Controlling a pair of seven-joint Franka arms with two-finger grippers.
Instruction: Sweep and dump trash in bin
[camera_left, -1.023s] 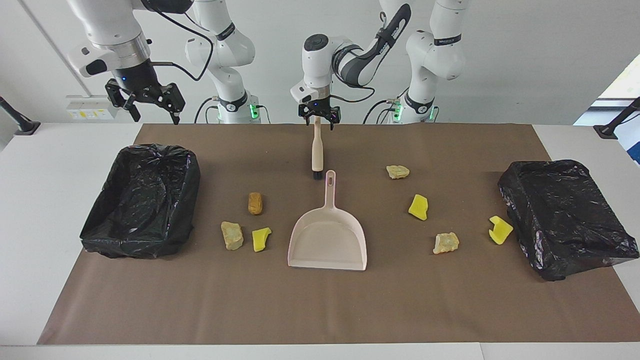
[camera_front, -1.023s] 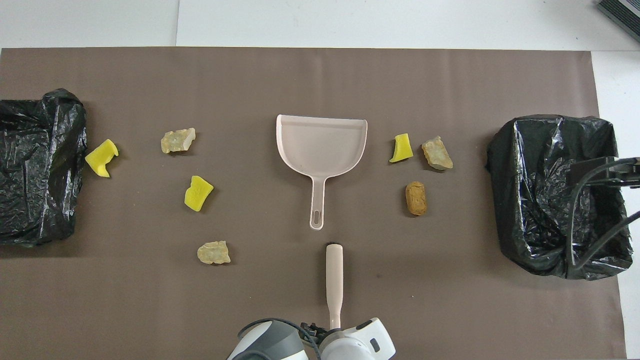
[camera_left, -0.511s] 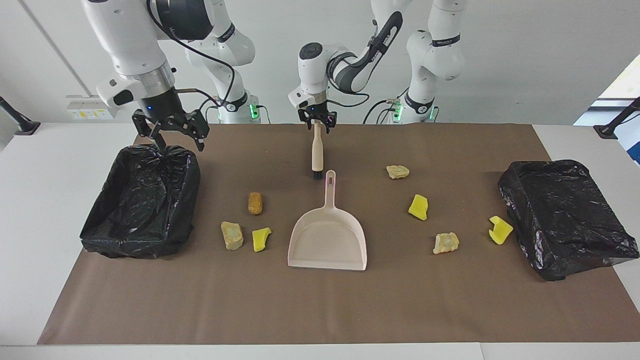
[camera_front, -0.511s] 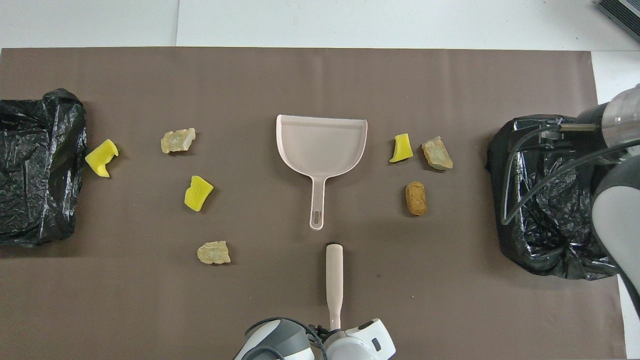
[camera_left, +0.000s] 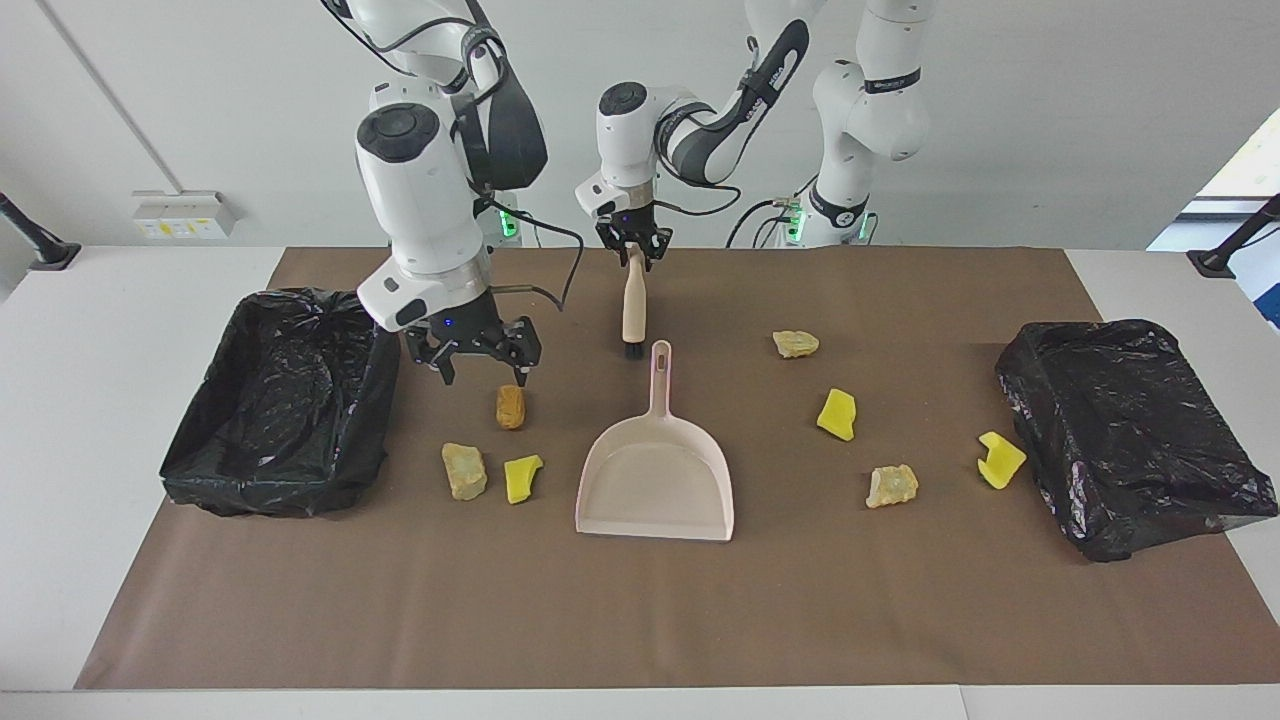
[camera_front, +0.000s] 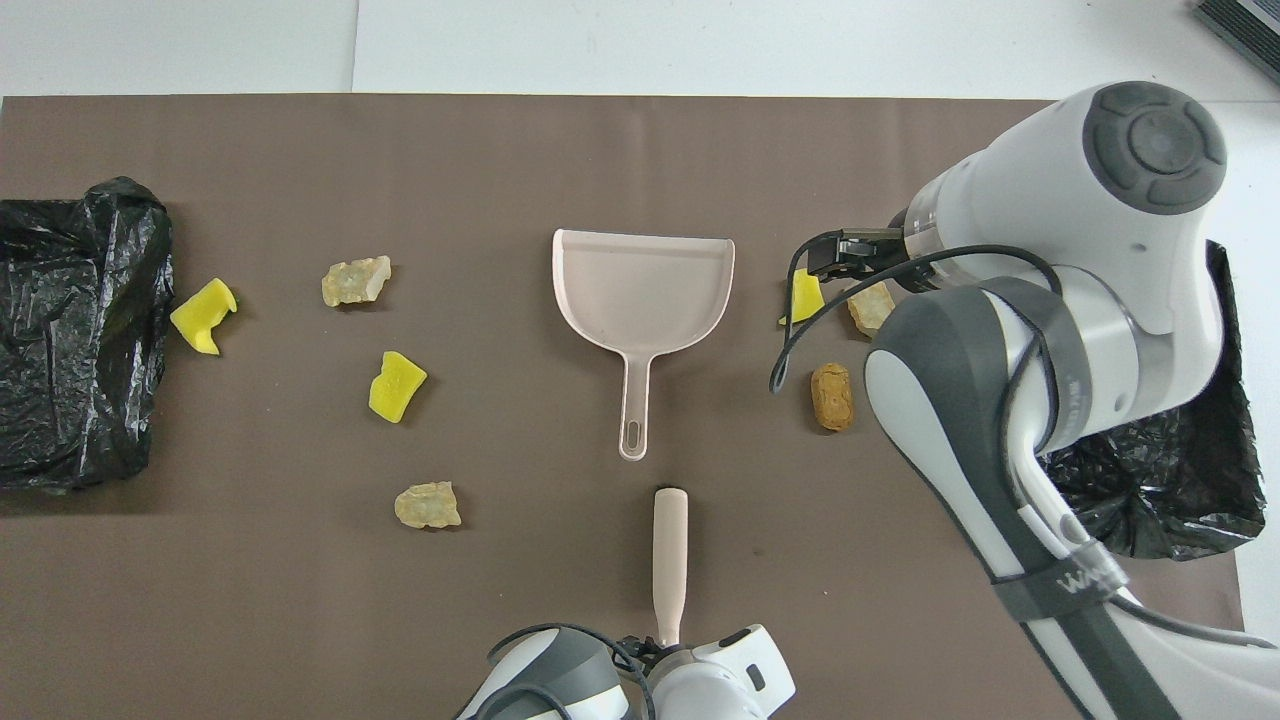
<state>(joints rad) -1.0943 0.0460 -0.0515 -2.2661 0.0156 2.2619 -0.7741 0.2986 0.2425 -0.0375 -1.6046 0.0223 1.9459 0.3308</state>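
Note:
The trash lies scattered on the brown mat: an orange-brown oval (camera_left: 510, 406), a tan chunk (camera_left: 464, 470) and a yellow wedge (camera_left: 522, 477) toward the right arm's end. Several more yellow and tan lumps (camera_left: 837, 414) lie toward the left arm's end. A beige dustpan (camera_left: 655, 480) sits mid-mat, its handle toward the robots. The brush (camera_left: 632, 305) lies in line with that handle, nearer the robots. My left gripper (camera_left: 633, 252) is half closed around the brush handle's end. My right gripper (camera_left: 483, 372) hangs open well above the mat, beside the oval and the bin (camera_left: 280, 495).
A second black-bagged bin (camera_left: 1130, 430) stands at the left arm's end of the mat, with a yellow wedge (camera_left: 1001, 459) against it. In the overhead view the right arm (camera_front: 1050, 330) covers part of the nearby bin and a tan chunk.
The right arm has swung down from above the bin's robot-side edge to well above the mat beside the oval. The left gripper has half closed around the brush handle.

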